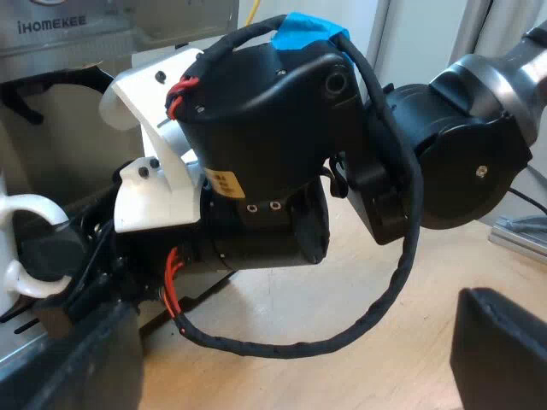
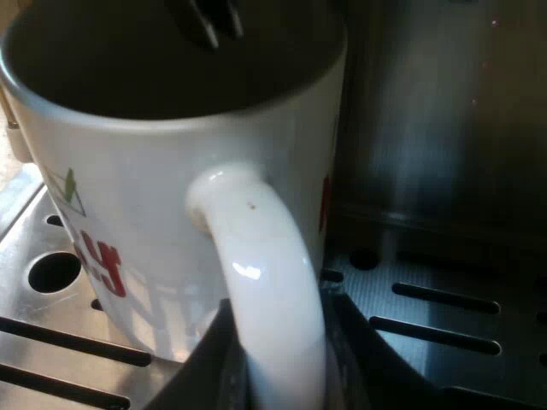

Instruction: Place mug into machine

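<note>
Grips by its six-o'clock loop handle (image 2: 265, 256), right gripper (image 2: 282, 376) clamped around it, a white glazed ceramic mug (image 2: 162, 171) standing on the slotted steel drip tray (image 2: 444, 299), likely rigid, slick, chippable.

Tabletop (image 1: 342, 286): pale wood with a faint grain and a matt finish, well lit. Behind it stand pale upright panels (image 1: 427, 43), plain, with vertical seams between them. A thin yellow cord (image 1: 254, 12) runs upward against the pale background. A flat grey item (image 1: 520, 232) lies on the wood near the foot of the panels, only partly seen. Right wrist view: a dark twin-nosed spout (image 2: 209, 21) hangs overhead in deep shadow, perhaps the underside of the metal holder; too dim to be sure.
</note>
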`<act>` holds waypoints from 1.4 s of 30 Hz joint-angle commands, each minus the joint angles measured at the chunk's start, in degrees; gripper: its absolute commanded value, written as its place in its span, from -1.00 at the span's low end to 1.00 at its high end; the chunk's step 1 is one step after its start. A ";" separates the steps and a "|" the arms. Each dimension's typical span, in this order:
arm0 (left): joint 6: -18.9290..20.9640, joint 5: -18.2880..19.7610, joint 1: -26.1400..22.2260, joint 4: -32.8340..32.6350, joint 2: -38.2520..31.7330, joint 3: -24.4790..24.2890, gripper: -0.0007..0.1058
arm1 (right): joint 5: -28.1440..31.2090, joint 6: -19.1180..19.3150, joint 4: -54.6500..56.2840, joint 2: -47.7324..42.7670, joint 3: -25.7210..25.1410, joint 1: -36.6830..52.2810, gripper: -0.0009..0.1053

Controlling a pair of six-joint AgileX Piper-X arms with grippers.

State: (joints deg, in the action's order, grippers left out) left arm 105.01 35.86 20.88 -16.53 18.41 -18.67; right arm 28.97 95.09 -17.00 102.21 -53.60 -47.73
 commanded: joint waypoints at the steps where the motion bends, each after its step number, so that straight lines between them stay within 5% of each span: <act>1: 0.10 0.90 0.04 0.56 -0.27 -0.14 0.63 | 0.40 -0.23 -1.58 -0.78 -1.03 0.14 -0.92; 8: 0.10 0.90 0.04 -3.76 -0.27 -0.14 0.63 | 0.45 -0.42 -1.58 -1.25 -1.03 0.14 0.19; 10: 0.10 0.90 0.04 -3.83 -0.27 -0.14 0.63 | 0.72 -0.42 -1.26 -1.75 -1.03 0.14 0.30; 23: 0.10 0.90 0.04 -1.80 -0.27 -4.39 0.63 | 1.11 -1.37 13.53 -12.30 -1.03 -3.40 0.34; 32: 0.10 0.90 0.04 -2.81 -0.47 -8.01 0.63 | 9.22 -1.37 20.40 -18.49 -0.91 -9.91 0.34; 42: 0.10 -0.31 0.04 -4.44 -0.49 -11.97 0.63 | 10.28 -1.37 27.49 -25.73 -0.91 -11.98 0.34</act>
State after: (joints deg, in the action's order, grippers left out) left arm 105.01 35.52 20.88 -21.07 18.27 -30.15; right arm 38.90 93.34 10.14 77.35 -53.96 -59.70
